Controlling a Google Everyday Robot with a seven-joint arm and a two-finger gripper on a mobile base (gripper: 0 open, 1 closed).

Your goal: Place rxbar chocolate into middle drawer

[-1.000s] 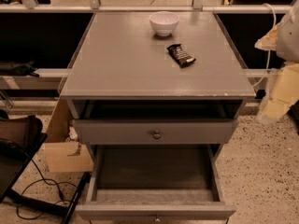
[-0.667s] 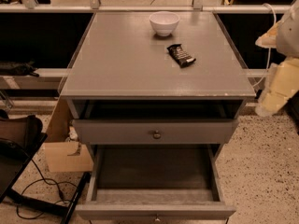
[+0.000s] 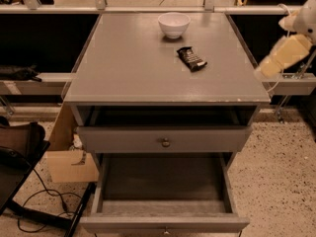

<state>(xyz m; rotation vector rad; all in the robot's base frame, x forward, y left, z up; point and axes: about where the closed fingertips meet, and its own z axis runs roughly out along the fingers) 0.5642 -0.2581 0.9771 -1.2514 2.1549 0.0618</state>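
Right of cabinet, gripper now higher

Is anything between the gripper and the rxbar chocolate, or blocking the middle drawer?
Nothing visible. The gripper sits off the tabletop's right edge; the rxbar chocolate lies exposed, white bowl behind it. The middle drawer stands open.

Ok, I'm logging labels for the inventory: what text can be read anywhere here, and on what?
rxbar chocolate: white lettering on the black wrapper, too blurred to read.
white bowl, middle drawer, and the gripper off the cabinet top's right edge: no text visible.
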